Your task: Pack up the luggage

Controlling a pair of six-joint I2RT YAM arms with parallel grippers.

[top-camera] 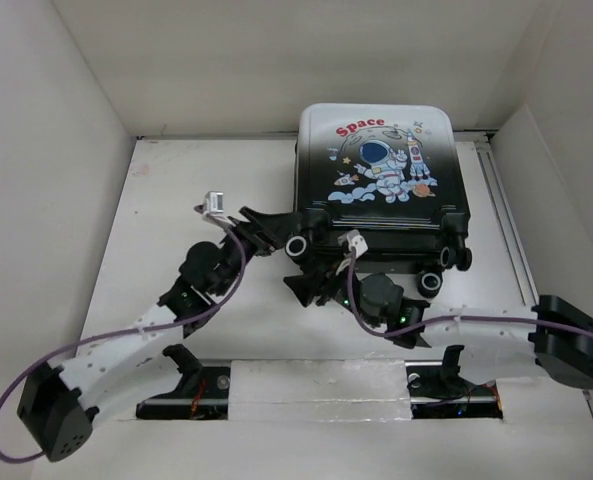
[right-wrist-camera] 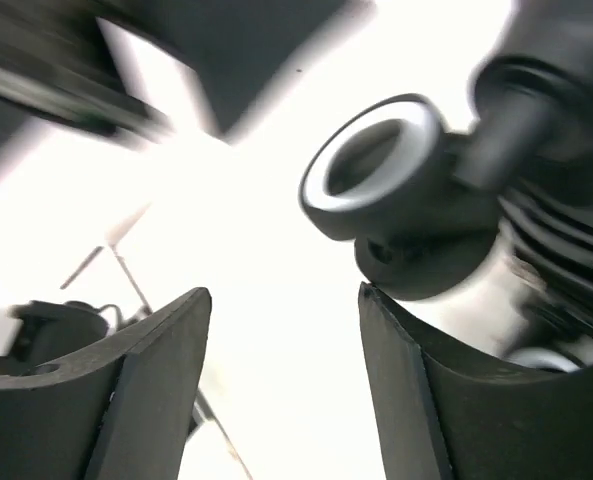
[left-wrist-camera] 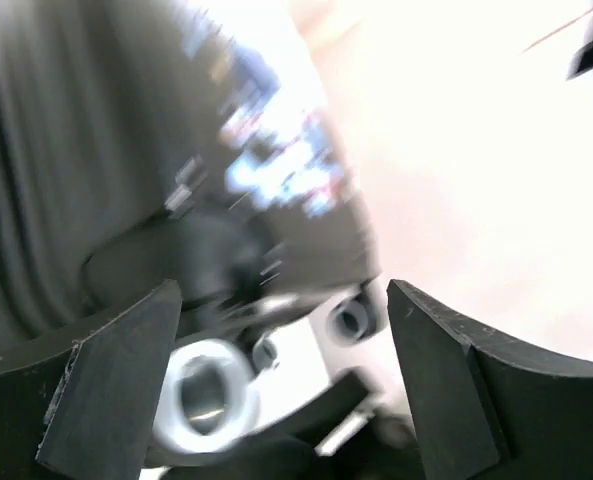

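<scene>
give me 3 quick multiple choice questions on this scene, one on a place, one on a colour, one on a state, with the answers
1. Where on the table does the luggage lie?
A. far side, right of centre
B. near edge, between the arm bases
C. far left corner

2. What colour is the word Space on it?
A. blue
B. red
C. green

3. How is the right gripper?
A. shut on a wheel
B. shut on a zip
C. open, nothing between its fingers

Answers:
1 A: the top view shows it at the far side, right of the middle.
2 B: the letters are plainly red.
3 C: the right wrist view shows its fingers apart with a bare gap.
</scene>
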